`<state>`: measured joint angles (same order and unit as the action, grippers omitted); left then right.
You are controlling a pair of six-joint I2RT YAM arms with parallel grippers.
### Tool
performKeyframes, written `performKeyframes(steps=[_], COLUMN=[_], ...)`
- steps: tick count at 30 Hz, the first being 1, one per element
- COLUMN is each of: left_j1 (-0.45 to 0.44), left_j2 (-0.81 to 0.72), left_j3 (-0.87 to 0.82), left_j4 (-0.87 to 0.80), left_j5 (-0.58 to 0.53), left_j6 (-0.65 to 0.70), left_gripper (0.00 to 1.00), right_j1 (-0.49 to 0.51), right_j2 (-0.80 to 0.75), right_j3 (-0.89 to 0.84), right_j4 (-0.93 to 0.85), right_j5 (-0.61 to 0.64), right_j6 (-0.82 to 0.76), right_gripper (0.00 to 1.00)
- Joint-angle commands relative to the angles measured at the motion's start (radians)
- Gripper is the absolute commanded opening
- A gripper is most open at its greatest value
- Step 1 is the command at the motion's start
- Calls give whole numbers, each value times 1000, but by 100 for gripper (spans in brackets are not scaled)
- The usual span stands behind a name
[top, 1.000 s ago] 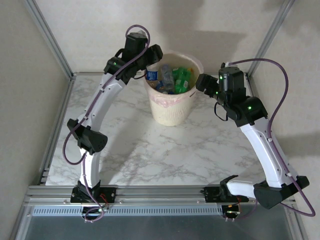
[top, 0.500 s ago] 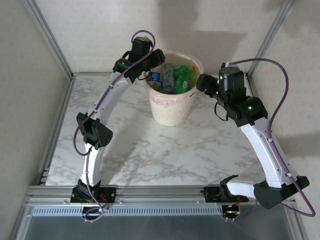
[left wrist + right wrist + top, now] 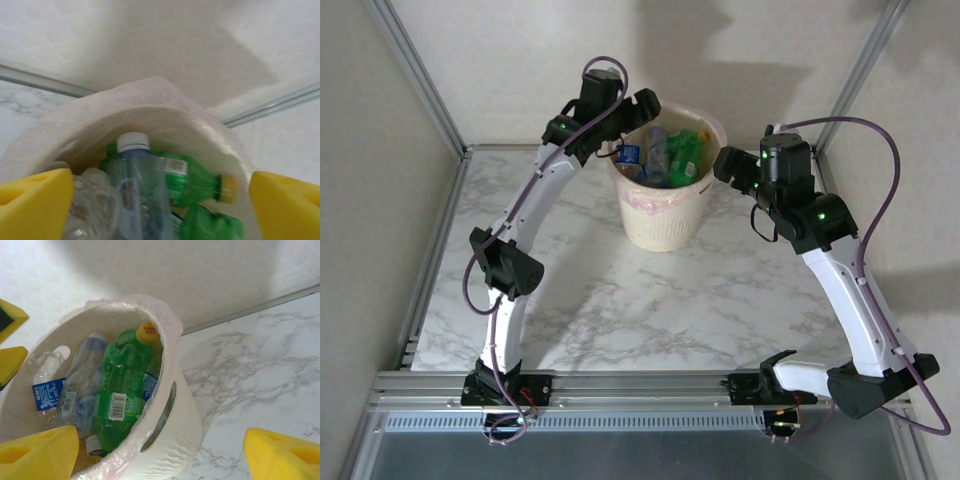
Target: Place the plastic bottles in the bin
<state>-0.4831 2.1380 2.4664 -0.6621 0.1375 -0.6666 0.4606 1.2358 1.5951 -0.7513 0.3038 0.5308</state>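
Many bottles (image 3: 665, 152) lie inside the bin (image 3: 660, 215). The left gripper (image 3: 160, 200) hangs above them and the right gripper (image 3: 160, 452) beside the rim, each with fingers (image 3: 35, 202) wide and empty. The drop seems done; the next move is probably to lift the arms away.

The bin (image 3: 665, 220) stands on the marble-patterned table (image 3: 620, 300), toward its far edge.

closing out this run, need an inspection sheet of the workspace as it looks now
surface: marble-pattern table, no bottles seen on it
job's things: plastic bottles, green and clear, piled inside the bin
clutter: nothing seen
grippers: left gripper above the bin, jaws open, nothing held; right gripper beside the bin, jaws open, nothing held
cables: purple cables looped along both arms
surroundings: pale walls, metal frame
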Motion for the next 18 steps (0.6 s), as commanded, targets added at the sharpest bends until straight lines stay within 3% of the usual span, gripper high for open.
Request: performKeyframes(steps=[1,4,7,11,14,18], left_j1=[-24,-30,-29,-23,-5,30], left_j2=[-146,-238,-368,-619,-812,-955], left_j3=[13,-34,-170,-545,-907,-1398], left_j4=[75,108,153,289,469,715], left_j5=[48,32,-52,-358,-653,-934], left_j6=[18,37,90,195,275,441], left_gripper=[99,99,99,100,99,99], right_j1=[-8,-8,-7,-8,-8,-13], right_j2=[-38,-74,-135,-311,-482,-420], right_j3=[33,0,-91,-383,-662,-820], right_j4=[13,50,159,364,658,624], right_j5=[86,175,187,257,249,491], right_j6=[-9,-11,-43,52,-76,-75], right_gripper=[89,94,99,99,99,99])
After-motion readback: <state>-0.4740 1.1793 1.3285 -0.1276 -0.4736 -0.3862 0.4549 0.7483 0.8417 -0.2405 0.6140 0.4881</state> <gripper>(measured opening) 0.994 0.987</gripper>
